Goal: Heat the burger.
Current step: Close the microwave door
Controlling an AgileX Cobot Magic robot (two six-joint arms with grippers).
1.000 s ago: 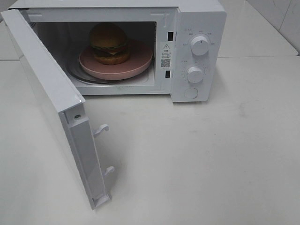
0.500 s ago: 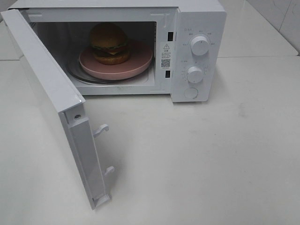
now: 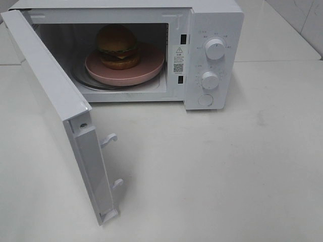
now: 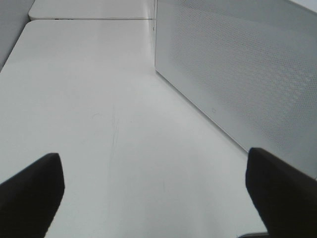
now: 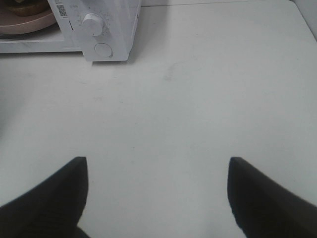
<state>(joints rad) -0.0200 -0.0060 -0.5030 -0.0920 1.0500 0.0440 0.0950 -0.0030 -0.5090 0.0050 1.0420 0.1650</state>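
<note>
The burger [image 3: 117, 46] sits on a round pink plate [image 3: 146, 70] inside the white microwave [image 3: 214, 20], whose door [image 3: 45, 85] is swung wide open to the left. Neither gripper shows in the high view. In the left wrist view my left gripper [image 4: 153, 193] is open over bare table, with the door's dotted outer face [image 4: 237, 74] close beside it. My right gripper [image 5: 156, 198] is open and empty above the table, well in front of the microwave's control panel [image 5: 119, 29]. A sliver of the burger [image 5: 25, 5] and the plate [image 5: 27, 22] shows there.
The control panel carries two knobs [image 3: 215, 49] [image 3: 210, 79] and a round button [image 3: 205, 100]. Two latch hooks [image 3: 110, 138] stick out of the door's free edge. A white table [image 3: 227, 166] spreads in front of and to the right of the microwave.
</note>
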